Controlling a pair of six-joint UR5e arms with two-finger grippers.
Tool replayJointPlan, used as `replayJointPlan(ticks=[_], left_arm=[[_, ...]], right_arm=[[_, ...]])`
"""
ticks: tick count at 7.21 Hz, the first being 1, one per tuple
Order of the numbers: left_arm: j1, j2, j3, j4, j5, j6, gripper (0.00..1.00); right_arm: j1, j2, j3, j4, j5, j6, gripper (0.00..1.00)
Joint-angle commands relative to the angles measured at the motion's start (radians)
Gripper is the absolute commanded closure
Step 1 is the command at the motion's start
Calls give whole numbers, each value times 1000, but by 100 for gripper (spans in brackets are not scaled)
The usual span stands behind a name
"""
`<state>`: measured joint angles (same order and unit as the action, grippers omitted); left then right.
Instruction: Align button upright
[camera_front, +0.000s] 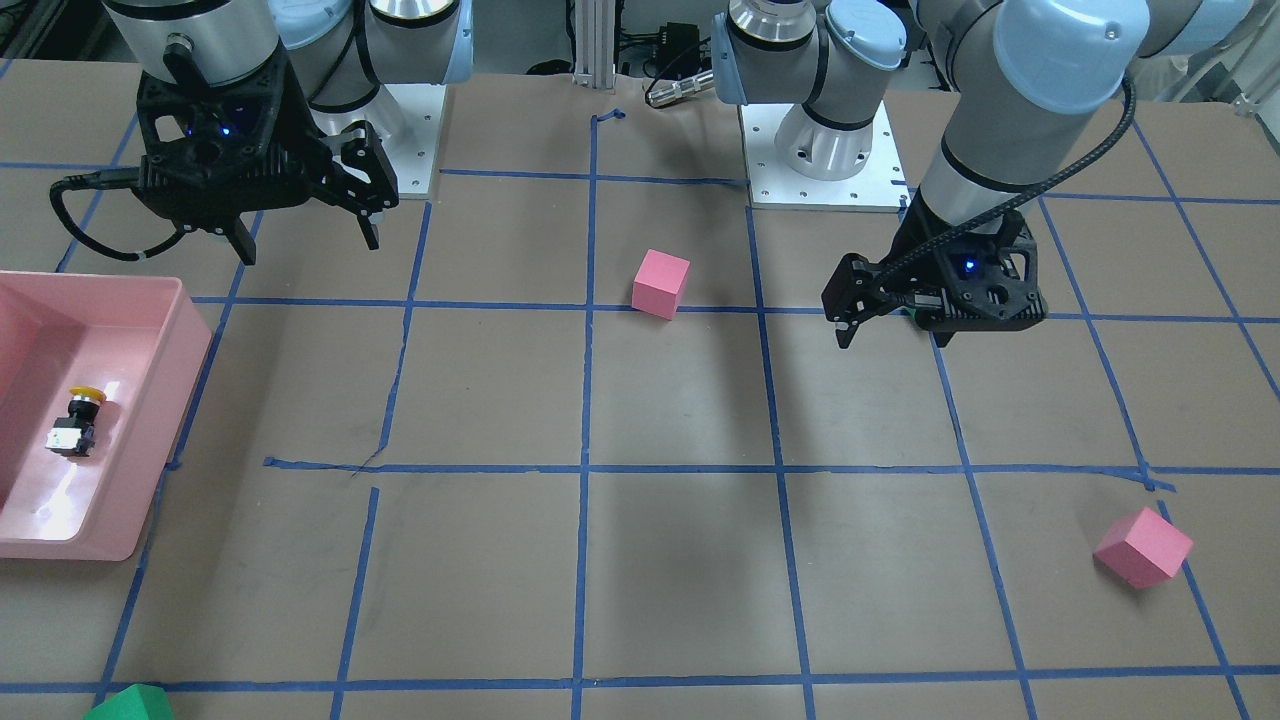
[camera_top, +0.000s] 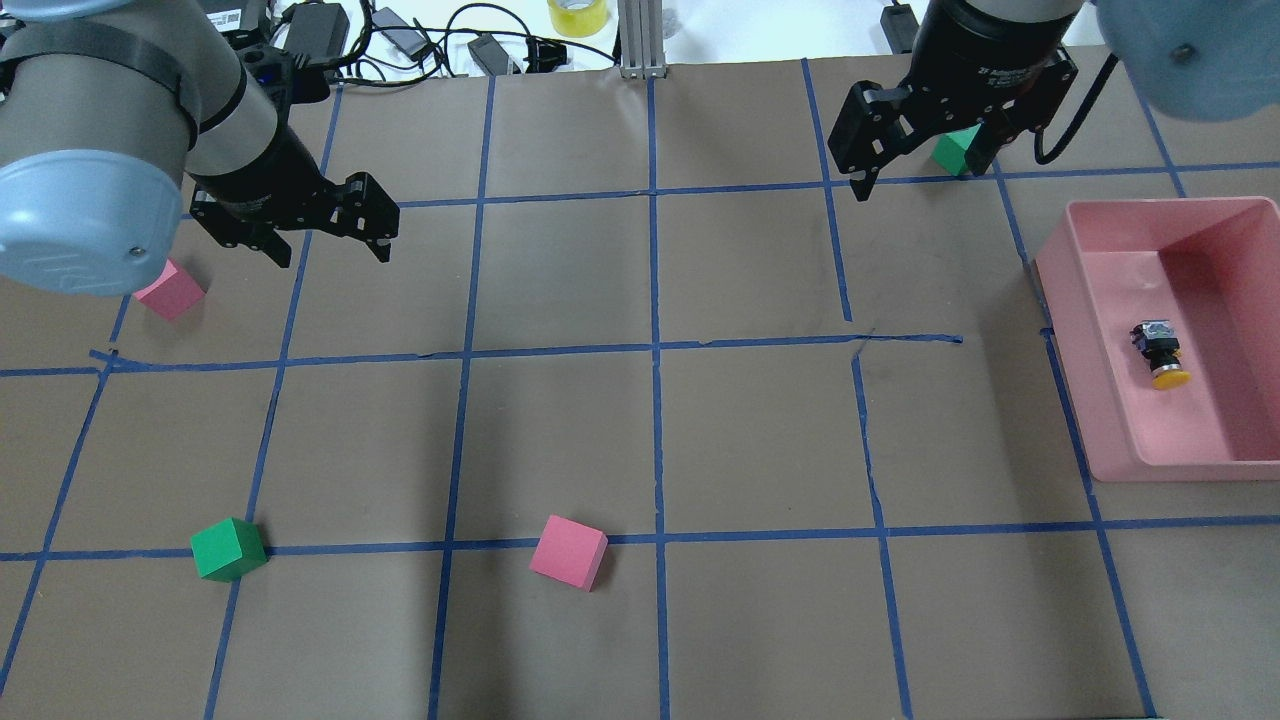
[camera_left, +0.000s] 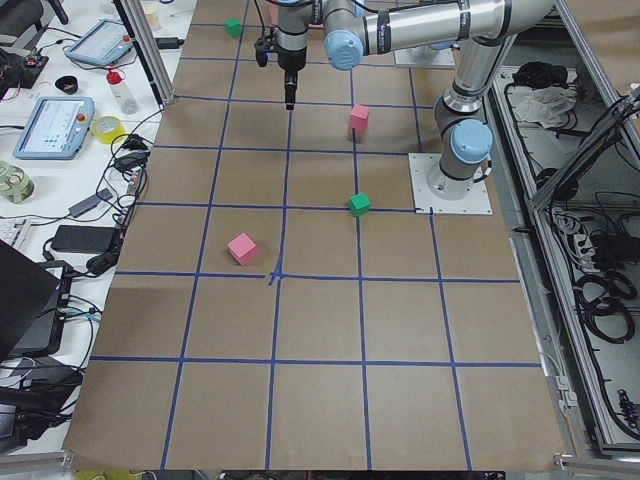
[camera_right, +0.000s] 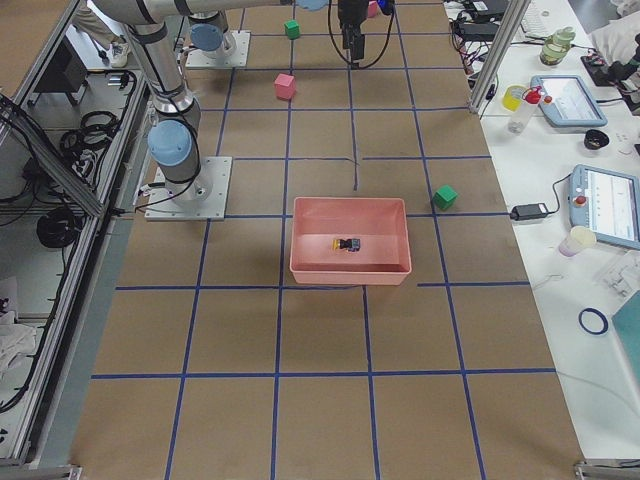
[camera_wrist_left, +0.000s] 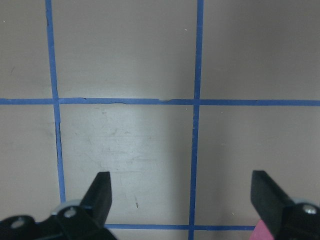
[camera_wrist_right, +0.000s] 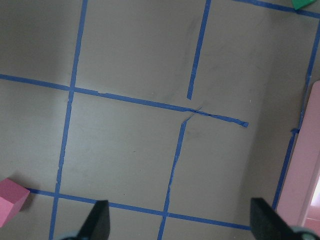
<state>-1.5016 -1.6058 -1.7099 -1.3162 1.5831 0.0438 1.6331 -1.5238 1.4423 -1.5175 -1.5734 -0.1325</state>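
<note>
The button (camera_top: 1160, 352) lies on its side inside the pink bin (camera_top: 1060, 300), with its yellow cap towards the robot's side. It also shows in the front view (camera_front: 78, 420) and in the right exterior view (camera_right: 348, 244). My right gripper (camera_top: 920, 178) hangs open and empty above the table, left of the bin and beyond it. Its wrist view shows the bin's edge (camera_wrist_right: 306, 175) and open fingers (camera_wrist_right: 97, 222). My left gripper (camera_top: 335, 250) is open and empty at the far left, well away from the button.
One pink cube (camera_top: 569, 552) lies at the near middle and another (camera_top: 170, 290) by my left arm. A green cube (camera_top: 228, 548) sits near left and another (camera_top: 955, 150) behind my right gripper. Cables and yellow tape (camera_top: 578, 15) lie past the far edge.
</note>
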Motion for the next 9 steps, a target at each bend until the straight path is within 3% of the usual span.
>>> replayJointPlan(ticks=[1, 5, 8, 9], left_arm=[[0, 0, 0, 0, 0, 1, 0], [-3, 4, 0, 0, -2, 1, 0], [-6, 39, 3, -9, 0, -1, 0], [-6, 55, 3, -21, 2, -1, 0]], right_arm=[[-9, 2, 6, 7, -3, 1, 0], [-32, 7, 10, -10, 1, -13, 0], [-279, 52, 61, -38, -11, -158, 0], [-362, 83, 110, -143, -17, -238, 0]])
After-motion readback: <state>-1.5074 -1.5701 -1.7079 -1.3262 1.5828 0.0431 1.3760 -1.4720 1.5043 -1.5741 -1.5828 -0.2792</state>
